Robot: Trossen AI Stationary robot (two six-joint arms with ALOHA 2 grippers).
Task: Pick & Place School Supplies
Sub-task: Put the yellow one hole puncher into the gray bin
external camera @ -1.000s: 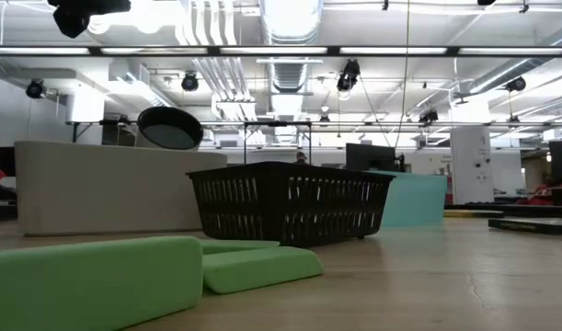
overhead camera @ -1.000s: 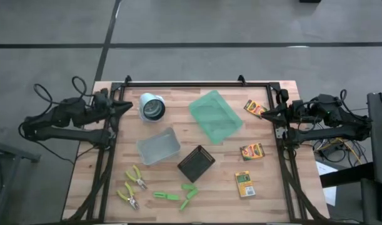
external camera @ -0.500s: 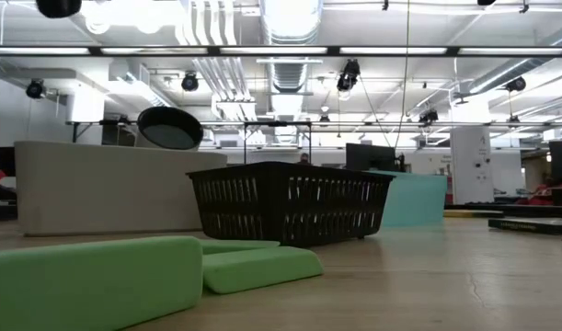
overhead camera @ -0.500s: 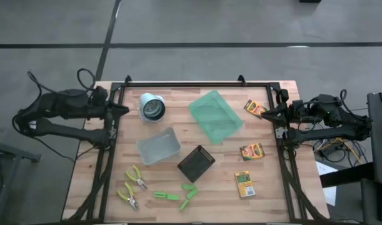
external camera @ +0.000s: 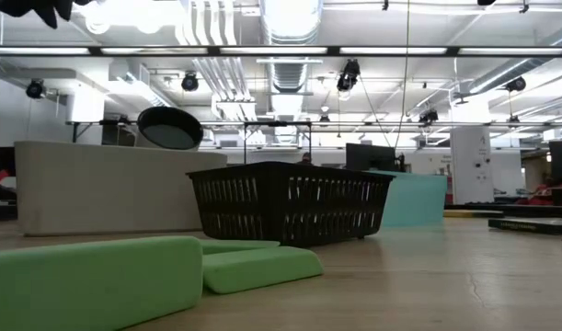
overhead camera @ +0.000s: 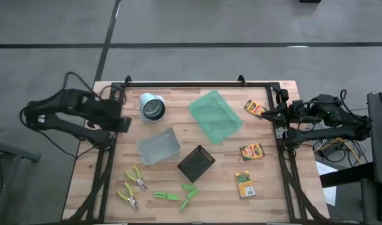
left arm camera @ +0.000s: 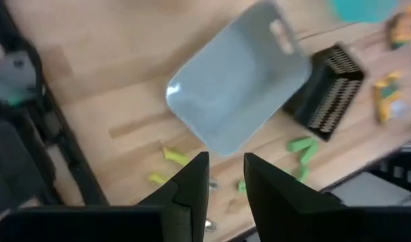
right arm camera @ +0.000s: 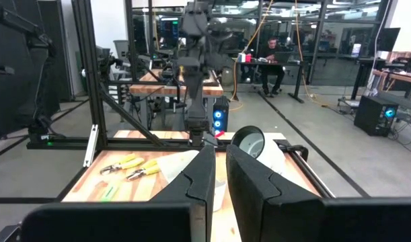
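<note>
Two yellow-green-handled pliers point(overhead camera: 135, 177) point(overhead camera: 128, 197) lie flat near the table's near-left corner. Beside them lie bright green markers point(overhead camera: 167, 196) point(overhead camera: 189, 187), which fill the foreground of the low view point(external camera: 87, 280). Three crayon boxes point(overhead camera: 254, 109) point(overhead camera: 251, 151) point(overhead camera: 244, 184) lie flat along the right side. My left gripper point(overhead camera: 124, 124) point(left arm camera: 225, 176) hangs over the table's left side, next to the clear bin, pointing down, its fingers slightly parted and holding nothing. My right gripper point(overhead camera: 264, 114) point(right arm camera: 220, 161) waits shut at the right edge, near the far crayon box.
A white cup point(overhead camera: 152, 107) lies on its side at the far left. The clear bin point(overhead camera: 158, 146), the translucent green tray point(overhead camera: 216, 115) and the black mesh box point(overhead camera: 196, 164) stand mid-table. Black frame rails run along both side edges. Bare wood lies between the black box and the crayon boxes.
My left arm has drawn back from the white cup, then swung toward the near edge, and its gripper has tipped from level to pointing down over the table's left side. The right arm and all objects have kept still.
</note>
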